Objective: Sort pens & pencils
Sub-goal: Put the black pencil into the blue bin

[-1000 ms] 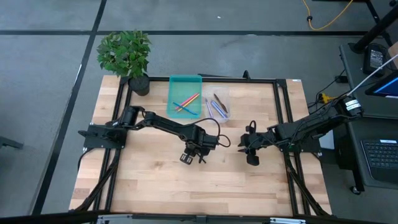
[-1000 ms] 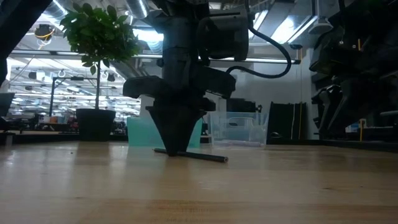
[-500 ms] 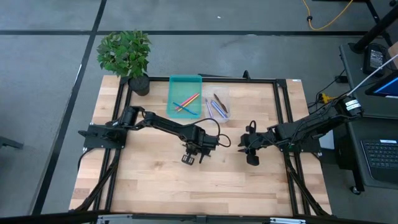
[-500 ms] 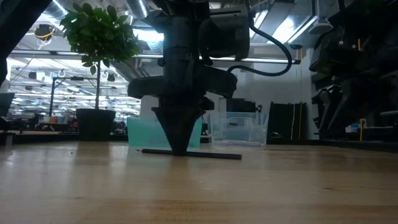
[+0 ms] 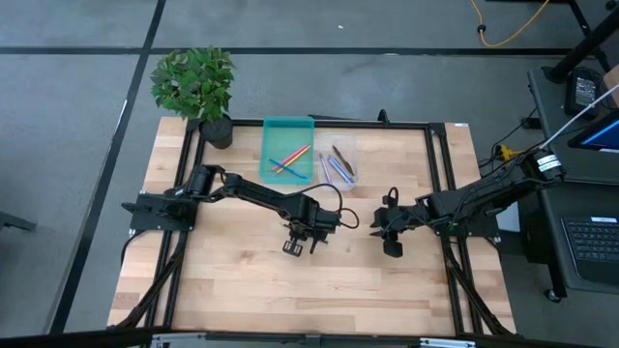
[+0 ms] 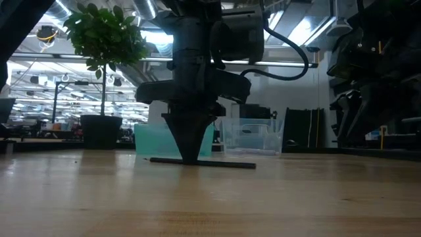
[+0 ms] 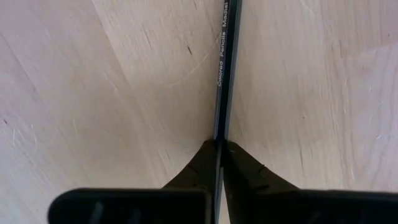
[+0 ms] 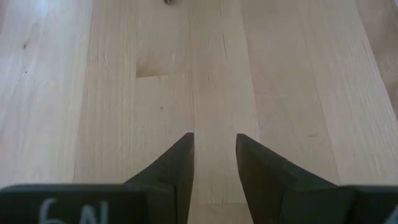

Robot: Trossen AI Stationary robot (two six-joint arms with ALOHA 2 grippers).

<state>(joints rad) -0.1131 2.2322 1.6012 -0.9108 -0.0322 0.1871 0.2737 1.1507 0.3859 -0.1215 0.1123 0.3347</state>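
At mid-table, dark pencil (image 7: pixel 225 68) flat, clamped between closed left pincer (image 7: pixel 219 149).

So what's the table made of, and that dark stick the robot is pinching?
The table looks like pale wood with a smooth matte finish: grain lines and plank seams show. The dark stick is probably a painted wooden pencil, slightly glossy; its printing reads "Colored Pencils". The left gripper pinches it.

Left arm is reaching from the table's left edge toward centre, wrist pointing straight down. Left gripper (image 6: pixel 191 160) is pressing its fingertips (image 7: pixel 208 163) together at the tabletop, pinching a dark pencil (image 7: pixel 225 68). Right arm is waiting right of centre; right gripper (image 8: pixel 214 163) is hovering low with a gap between its fingers.
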